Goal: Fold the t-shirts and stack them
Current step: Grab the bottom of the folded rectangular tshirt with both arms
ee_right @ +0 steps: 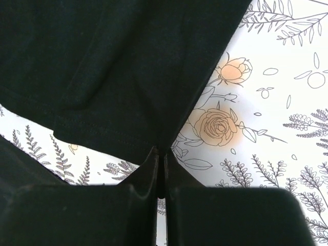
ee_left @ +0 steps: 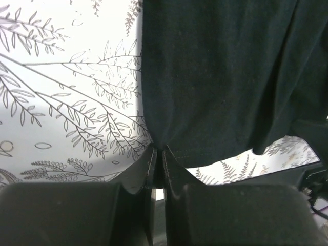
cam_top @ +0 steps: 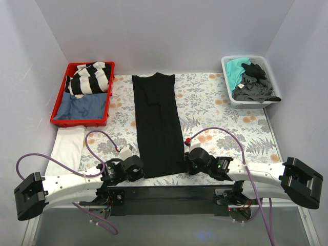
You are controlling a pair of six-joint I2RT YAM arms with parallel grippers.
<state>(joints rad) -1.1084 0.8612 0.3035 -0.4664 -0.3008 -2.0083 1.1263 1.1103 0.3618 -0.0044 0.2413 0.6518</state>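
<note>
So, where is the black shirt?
Top view: the shirt lies mid-table between red tray (left) and white basket (right), near corners pinched by left gripper and right gripper.

Robot-lab test booth: 3 plain white walls [cam_top: 169, 31] boxing a floral-clothed table [cam_top: 220, 118], cabled arms [cam_top: 72, 182] bolted on.

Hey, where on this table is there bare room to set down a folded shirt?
Widest bare patch: flowered tablecloth between the black shirt and the white basket. A narrower strip between the red tray and the shirt. Crowded: the near edge, where both jaws are shut on the shirt's hem, and the white cloth at left.
</note>
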